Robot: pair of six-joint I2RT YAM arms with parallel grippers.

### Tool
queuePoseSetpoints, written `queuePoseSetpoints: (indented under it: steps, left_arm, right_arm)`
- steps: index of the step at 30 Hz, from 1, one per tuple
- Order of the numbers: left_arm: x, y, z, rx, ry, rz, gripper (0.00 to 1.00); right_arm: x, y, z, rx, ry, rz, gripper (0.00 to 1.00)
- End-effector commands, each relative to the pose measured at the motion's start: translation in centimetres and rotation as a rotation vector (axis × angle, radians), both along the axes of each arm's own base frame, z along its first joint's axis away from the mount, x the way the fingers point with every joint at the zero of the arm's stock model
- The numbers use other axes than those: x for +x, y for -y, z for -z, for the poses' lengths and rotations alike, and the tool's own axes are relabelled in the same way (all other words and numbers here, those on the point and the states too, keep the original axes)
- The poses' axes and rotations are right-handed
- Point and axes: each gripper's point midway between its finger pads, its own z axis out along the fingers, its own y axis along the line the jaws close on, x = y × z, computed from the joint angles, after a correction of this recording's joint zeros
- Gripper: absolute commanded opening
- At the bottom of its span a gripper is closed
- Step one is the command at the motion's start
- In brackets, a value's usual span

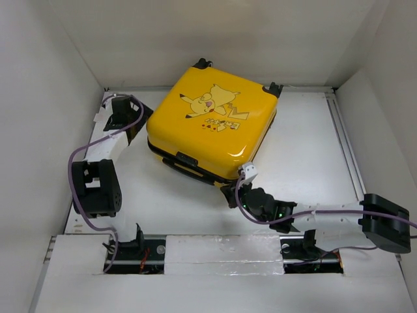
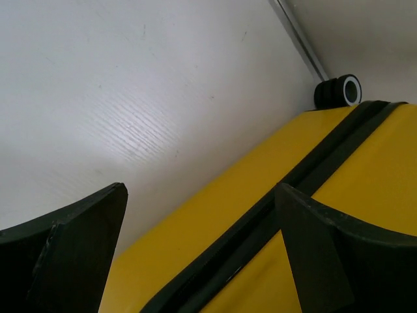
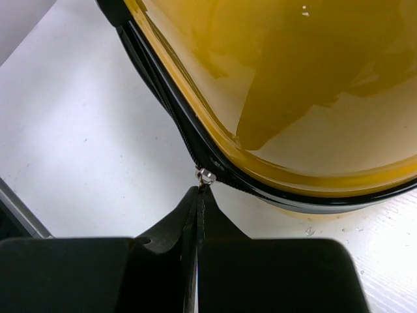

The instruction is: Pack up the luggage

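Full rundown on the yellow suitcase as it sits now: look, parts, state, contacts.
The luggage is a glossy bright-yellow hard shell with a Pikachu print on top. It lies flat and closed on the white table, turned diagonally. A black zip band rings its side, black wheels sit at the far edge, and a black handle faces the arms. The right gripper is shut on the small metal zip pull at the near corner. The left gripper is open beside the left side.

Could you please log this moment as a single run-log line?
luggage: closed, flat | right gripper: shut on zipper pull | left gripper: open beside luggage
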Motion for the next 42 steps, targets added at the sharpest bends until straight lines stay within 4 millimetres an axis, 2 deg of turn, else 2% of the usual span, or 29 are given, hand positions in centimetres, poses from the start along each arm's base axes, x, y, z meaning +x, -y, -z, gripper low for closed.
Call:
queuePoseSetpoints:
  steps: [1,2,4,5,6,9,10,11,12,13,16,17,19,20,23,24,25,26,28,30,31,33,34,37,38,40,41,42]
  left_arm:
    - [-0.4,1.9,0.8,-0.072,0.012,0.061,0.91]
    - [-0.8,2.6,1.5,-0.107,0.01,0.084,0.9]
    - [-0.9,4.0,1.5,-0.143,0.063,0.106,0.89]
    - [-2.1,5.3,2.4,-0.174,0.047,0.113,0.89]
    - [-2.1,6.1,2.1,-0.191,0.079,0.13,0.89]
    - [-4.6,7.5,3.9,-0.247,0.062,0.136,0.86]
    - [-4.7,7.5,3.5,-0.279,0.1,0.121,0.86]
    - [-5.3,7.7,3.8,-0.301,0.1,0.119,0.85]
    - [-7.1,8.2,5.1,-0.319,0.077,0.126,0.85]
    - [-7.6,8.2,5.2,-0.33,0.082,0.12,0.85]
    - [-10.1,8.8,6.2,-0.338,0.073,0.136,0.85]
    - [-10.6,8.8,6.3,-0.338,0.078,0.137,0.85]
    - [-12.2,9.3,6.9,-0.346,0.068,0.158,0.85]
    - [-12.6,9.2,7.1,-0.346,0.066,0.158,0.85]
    - [-14.3,9.5,7.1,-0.344,0.076,0.197,0.85]
    - [-14.7,9.5,7.1,-0.344,0.076,0.197,0.85]
    - [-15.1,9.6,6.9,-0.35,0.082,0.209,0.84]
    - [-15.4,9.8,6.1,-0.347,0.11,0.23,0.84]
    - [-16.1,9.9,6.1,-0.335,0.096,0.252,0.84]
    - [-16.8,10.0,5.7,-0.324,0.103,0.271,0.84]
    - [-17.4,9.9,6.0,-0.317,0.089,0.274,0.84]
    - [-17.7,10.0,4.9,-0.32,0.124,0.287,0.84]
    - [-18.3,9.9,5.6,-0.306,0.093,0.291,0.84]
    - [-18.2,9.6,4.5,-0.254,0.116,0.313,0.84]
    - [-18.4,9.7,4.4,-0.259,0.115,0.32,0.84]
    - [-18.6,10.0,4.2,-0.272,0.127,0.328,0.84]
    - [-18.6,10.0,4.2,-0.272,0.127,0.328,0.84]
    - [-18.6,9.7,4.2,-0.258,0.129,0.321,0.84]
  right_arm:
    - [-4.1,-2.7,0.8,-0.012,-0.068,-0.208,0.0]
    - [-4.0,-3.0,0.6,-0.012,-0.068,-0.208,0.0]
    - [-3.8,-3.5,0.7,-0.026,-0.063,-0.211,0.0]
    - [-3.9,-3.3,1.0,-0.044,-0.062,-0.213,0.0]
    - [-3.9,-3.7,0.8,-0.04,-0.063,-0.222,0.0]
    - [-4.2,-4.5,0.6,-0.051,-0.055,-0.26,0.0]
    - [-4.2,-5.1,0.0,-0.039,-0.053,-0.27,0.0]
    - [-4.1,-5.4,0.3,-0.054,-0.049,-0.273,0.0]
    - [-4.0,-5.7,0.2,-0.053,-0.048,-0.273,0.0]
    - [-3.8,-6.3,-0.5,-0.046,-0.036,-0.276,0.0]
    - [-3.8,-7.7,-0.1,-0.067,-0.045,-0.307,0.0]
    - [-3.5,-8.7,-1.1,-0.048,-0.036,-0.307,0.0]
    - [-3.7,-9.9,-0.7,-0.074,-0.025,-0.334,0.0]
    - [-3.8,-11.1,-1.8,-0.049,-0.02,-0.357,0.0]
    - [-3.5,-13.0,-0.9,-0.077,-0.02,-0.384,0.0]
    - [-3.4,-14.2,-1.9,-0.069,-0.01,-0.398,0.0]
    - [-3.4,-14.9,-0.3,-0.101,-0.031,-0.41,0.0]
    - [-3.5,-15.7,-0.3,-0.098,-0.036,-0.427,0.0]
    - [-3.4,-16.8,-0.2,-0.098,-0.04,-0.438,0.0]
    - [-3.4,-17.4,0.9,-0.113,-0.042,-0.451,0.0]
    - [-3.2,-18.2,0.4,-0.101,-0.035,-0.451,0.0]
    - [-2.9,-18.6,1.1,-0.111,-0.038,-0.442,0.0]
    - [-2.7,-19.1,0.1,-0.093,-0.028,-0.442,0.0]
    - [-2.2,-18.7,0.5,-0.122,-0.015,-0.418,0.0]
    - [-2.0,-18.6,0.0,-0.123,0.002,-0.411,0.0]
    - [-2.1,-18.0,-0.3,-0.146,0.002,-0.415,0.0]
    - [-3.1,-17.8,-0.4,-0.145,0.0,-0.439,0.0]
    - [-3.4,-17.3,-0.8,-0.137,0.0,-0.451,0.1]
